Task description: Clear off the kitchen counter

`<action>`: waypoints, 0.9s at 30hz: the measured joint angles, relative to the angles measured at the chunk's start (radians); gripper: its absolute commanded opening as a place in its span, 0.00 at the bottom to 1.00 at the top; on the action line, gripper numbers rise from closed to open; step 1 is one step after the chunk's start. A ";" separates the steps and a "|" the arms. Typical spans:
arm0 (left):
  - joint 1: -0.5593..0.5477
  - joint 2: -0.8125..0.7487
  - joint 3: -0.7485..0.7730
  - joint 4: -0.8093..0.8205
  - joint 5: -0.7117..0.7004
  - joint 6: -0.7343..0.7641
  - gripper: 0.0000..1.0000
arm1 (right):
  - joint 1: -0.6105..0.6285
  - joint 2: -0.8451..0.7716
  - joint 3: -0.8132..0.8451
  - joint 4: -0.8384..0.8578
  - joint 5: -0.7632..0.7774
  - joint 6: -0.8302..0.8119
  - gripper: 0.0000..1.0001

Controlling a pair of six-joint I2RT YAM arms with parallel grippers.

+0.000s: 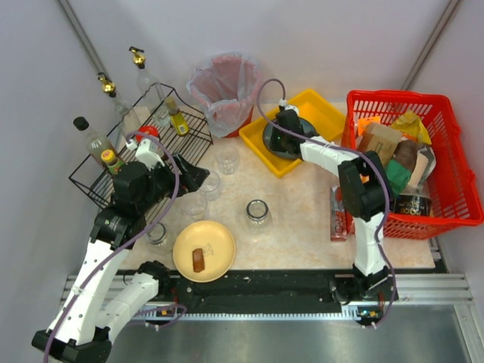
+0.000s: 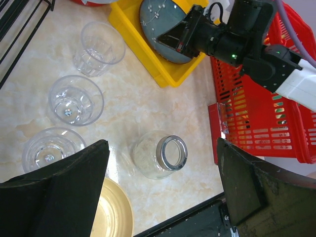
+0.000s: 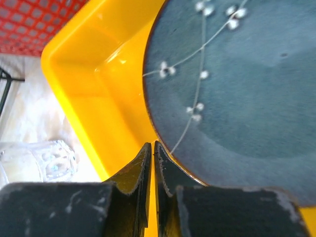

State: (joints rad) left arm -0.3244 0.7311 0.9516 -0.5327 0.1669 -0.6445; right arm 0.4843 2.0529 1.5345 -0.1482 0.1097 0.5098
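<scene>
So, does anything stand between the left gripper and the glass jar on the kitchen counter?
Nothing visible does. The left gripper is open, and the glass jar shows between its fingers on bare kitchen counter. The clear cups stand off to one side and the yellow plate lies nearer the arm bases, both apart from the jar.

Beige, cream-veined marble tabletop [image 1: 302, 234]. At one o'clock, a yellow tray [image 3: 94, 84] holds a slate-blue plate [image 3: 247, 98] patterned with white blossom sprigs. Red basket [image 1: 454, 174] at three o'clock.
</scene>
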 measured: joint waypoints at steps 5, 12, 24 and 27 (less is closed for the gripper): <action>0.000 0.000 0.000 -0.006 0.000 0.001 0.92 | 0.003 0.075 0.009 0.009 -0.087 -0.024 0.00; 0.000 0.000 0.000 -0.014 -0.004 0.002 0.92 | 0.004 0.129 0.026 0.006 -0.107 -0.035 0.00; 0.000 -0.002 0.000 -0.018 -0.008 0.003 0.92 | -0.018 0.132 0.026 0.008 0.014 0.064 0.03; 0.000 -0.010 -0.005 -0.018 -0.012 0.003 0.93 | -0.036 0.135 0.031 0.006 0.029 0.089 0.08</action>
State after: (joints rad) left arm -0.3244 0.7216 0.9466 -0.5507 0.1547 -0.6411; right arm 0.4484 2.1876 1.5654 -0.1425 0.1390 0.5983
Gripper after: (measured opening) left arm 0.925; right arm 0.034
